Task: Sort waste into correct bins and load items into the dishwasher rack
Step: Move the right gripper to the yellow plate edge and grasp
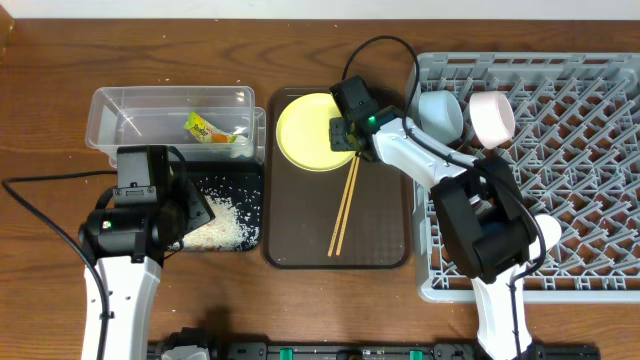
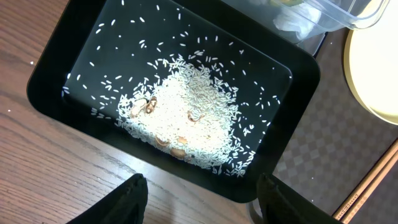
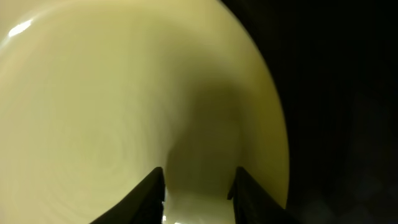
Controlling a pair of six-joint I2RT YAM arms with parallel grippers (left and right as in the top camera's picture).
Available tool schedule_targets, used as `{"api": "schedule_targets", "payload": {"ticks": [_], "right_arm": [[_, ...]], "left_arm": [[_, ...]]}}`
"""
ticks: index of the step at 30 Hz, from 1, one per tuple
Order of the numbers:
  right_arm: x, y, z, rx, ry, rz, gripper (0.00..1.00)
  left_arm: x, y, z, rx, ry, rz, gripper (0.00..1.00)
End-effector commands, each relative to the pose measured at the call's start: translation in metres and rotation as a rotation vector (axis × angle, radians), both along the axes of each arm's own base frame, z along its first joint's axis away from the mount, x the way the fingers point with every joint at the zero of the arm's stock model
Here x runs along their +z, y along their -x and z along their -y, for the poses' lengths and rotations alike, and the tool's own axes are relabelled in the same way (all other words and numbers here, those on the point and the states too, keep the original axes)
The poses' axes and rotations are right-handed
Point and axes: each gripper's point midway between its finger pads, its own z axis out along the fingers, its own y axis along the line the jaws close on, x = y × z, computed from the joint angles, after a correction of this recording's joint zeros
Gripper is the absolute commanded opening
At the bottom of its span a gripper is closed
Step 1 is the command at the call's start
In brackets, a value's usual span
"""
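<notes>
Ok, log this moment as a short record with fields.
left tool: open, empty, above the black tray
right tool: fingers apart, over the plate; contact unclear
tub: holds the wrapper
black tray: holds the rice
brown tray: carries the plate and chopsticks
rack: holds a blue bowl and a pale bowl
</notes>
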Motion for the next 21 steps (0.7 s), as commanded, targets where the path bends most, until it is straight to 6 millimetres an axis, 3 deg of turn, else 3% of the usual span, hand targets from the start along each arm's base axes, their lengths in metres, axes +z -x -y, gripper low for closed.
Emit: {"api": "schedule_targets", "payload": {"ticks": [1, 6, 9, 15, 21], "right_arm": [[-0.005, 0.0, 0.004, -0.047, 0.01, -0.006, 0.37], [0.007, -0.006, 0.003, -0.029, 0.006, 0.022, 0.43], [0.032, -0.014, 0.003, 0.007, 0.019, 0.089, 0.47], [0.073, -0.028, 0.024, -0.045, 0.11, 0.216, 0.5], [0.055, -0.024, 0.039, -0.06, 0.149, 0.161, 0.48]], "left_arm": [[-0.001, 0.001, -0.002, 0.007, -0.007, -0.007, 0.6], [-0.001, 0.001, -0.002, 0.007, -0.007, -0.007, 0.6], [-0.001, 0.001, -0.002, 0.007, -0.007, -0.007, 0.6], [-0.001, 0.001, -0.002, 0.007, -0.007, -0.007, 0.6], [-0.001, 0.001, -0.002, 0.007, -0.007, -0.007, 0.6]]}}
